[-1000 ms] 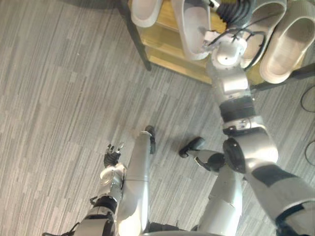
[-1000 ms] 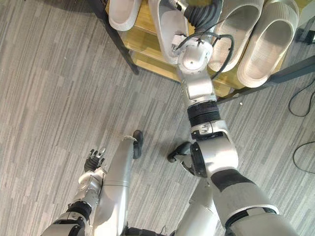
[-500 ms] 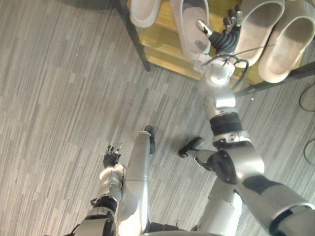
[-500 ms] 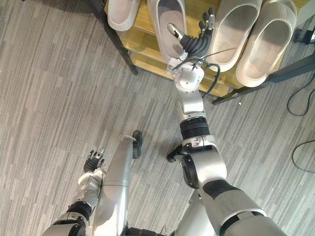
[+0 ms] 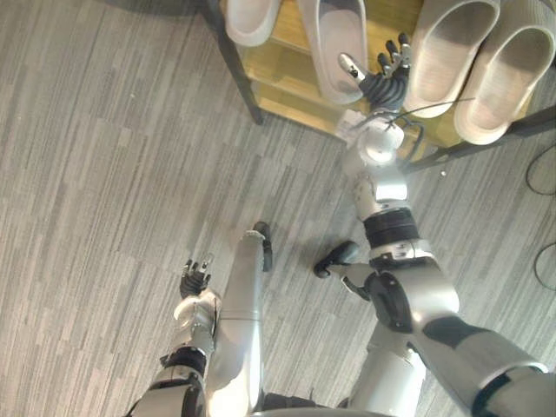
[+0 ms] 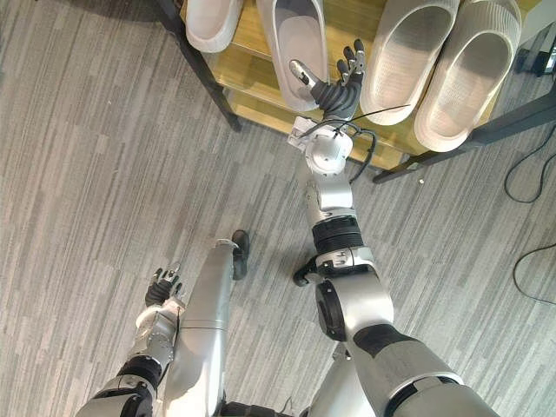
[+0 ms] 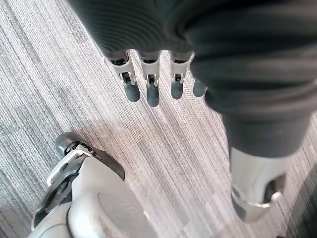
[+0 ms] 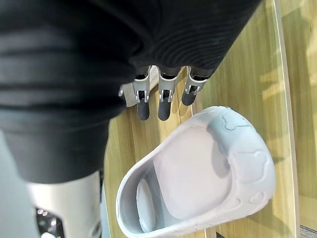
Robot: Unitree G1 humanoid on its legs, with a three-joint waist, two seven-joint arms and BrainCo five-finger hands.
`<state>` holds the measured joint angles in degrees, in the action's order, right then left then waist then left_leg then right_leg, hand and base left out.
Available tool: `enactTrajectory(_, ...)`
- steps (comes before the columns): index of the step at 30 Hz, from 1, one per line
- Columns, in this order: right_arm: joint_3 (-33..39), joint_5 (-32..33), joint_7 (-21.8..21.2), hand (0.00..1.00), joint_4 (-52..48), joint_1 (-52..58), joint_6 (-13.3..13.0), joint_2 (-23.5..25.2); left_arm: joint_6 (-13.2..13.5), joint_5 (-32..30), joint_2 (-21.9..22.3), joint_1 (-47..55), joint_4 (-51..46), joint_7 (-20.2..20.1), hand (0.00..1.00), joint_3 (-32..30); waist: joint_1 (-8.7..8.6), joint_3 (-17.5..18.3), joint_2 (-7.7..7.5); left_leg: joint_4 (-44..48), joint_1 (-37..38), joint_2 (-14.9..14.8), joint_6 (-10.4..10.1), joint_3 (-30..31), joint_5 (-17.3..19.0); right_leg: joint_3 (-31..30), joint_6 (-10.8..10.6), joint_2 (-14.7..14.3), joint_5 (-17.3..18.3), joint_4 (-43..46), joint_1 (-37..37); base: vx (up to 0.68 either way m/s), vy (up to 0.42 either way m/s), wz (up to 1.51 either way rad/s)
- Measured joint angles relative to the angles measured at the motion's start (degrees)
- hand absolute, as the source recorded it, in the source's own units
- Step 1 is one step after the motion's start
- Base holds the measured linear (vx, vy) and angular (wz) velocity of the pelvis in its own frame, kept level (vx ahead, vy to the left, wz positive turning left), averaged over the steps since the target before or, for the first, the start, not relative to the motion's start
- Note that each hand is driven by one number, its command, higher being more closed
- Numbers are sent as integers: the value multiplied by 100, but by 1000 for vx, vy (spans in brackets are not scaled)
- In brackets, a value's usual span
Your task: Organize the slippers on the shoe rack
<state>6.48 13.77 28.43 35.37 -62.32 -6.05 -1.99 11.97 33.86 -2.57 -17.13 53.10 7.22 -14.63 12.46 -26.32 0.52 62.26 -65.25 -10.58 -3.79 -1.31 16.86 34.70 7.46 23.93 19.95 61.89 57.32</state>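
Two pale grey slippers (image 5: 252,17) (image 5: 337,43) and two beige slippers (image 5: 452,48) (image 5: 508,69) lie side by side on the wooden shoe rack (image 5: 287,78). My right hand (image 5: 382,82) hovers open over the rack's front, fingers spread, between the second grey slipper and the first beige one, holding nothing. In the right wrist view its fingers (image 8: 161,99) point past the grey slipper (image 8: 198,183) on the shelf (image 8: 277,74). My left hand (image 5: 195,278) hangs low over the floor, its fingers (image 7: 148,89) straight and empty.
The rack's black frame leg (image 5: 239,74) slants down to the striped grey floor (image 5: 104,174) at its left corner. Another black bar (image 5: 530,126) runs along the rack's right side. Open floor spreads to the left.
My right hand has drawn back from deep over the rack toward its front edge, its fingers still spread open. The slippers and the left hand stayed put.
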Motion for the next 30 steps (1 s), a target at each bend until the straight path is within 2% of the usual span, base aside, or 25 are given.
enactTrajectory(4, -26, 112, -101, 0, 146, -10, -43, 198, -1, -2, -7, 0, 66, 1, 0, -75, 4, 128, -62, 0, -57, 8, -1, 9, 1, 1, 1, 1, 0, 3, 54, 0, 77, 1)
enactTrajectory(14, -225, 507, -166, 0, 197, -46, -72, 258, 3, -2, 64, -27, 101, 3, 0, -251, 49, 135, -61, -1, -76, 33, -39, 37, 23, 14, 6, 18, 4, 14, 54, -8, 75, 2)
enactTrajectory(20, -227, 759, -246, 0, 592, -352, -146, 183, 2, -2, 140, -39, 105, 4, 0, -433, 83, 146, -44, -1, -112, 73, -42, 85, 22, 65, 4, 66, 54, 63, 54, -5, 65, 6)
enactTrajectory(23, -234, 892, -258, 0, 689, -489, -170, 157, 1, 1, 179, -60, 136, 4, 0, -460, 106, 176, 10, 0, -192, 129, -62, 176, 8, 148, -21, 105, 103, 97, 55, 6, 62, 14)
enactTrajectory(30, -502, 1142, -308, 0, 1036, -854, -187, -67, 11, -2, 238, -167, 234, -9, 0, -461, 236, 178, 14, 4, -196, 207, -53, 208, 3, 164, 22, 193, 204, 206, 55, 10, 58, 7)
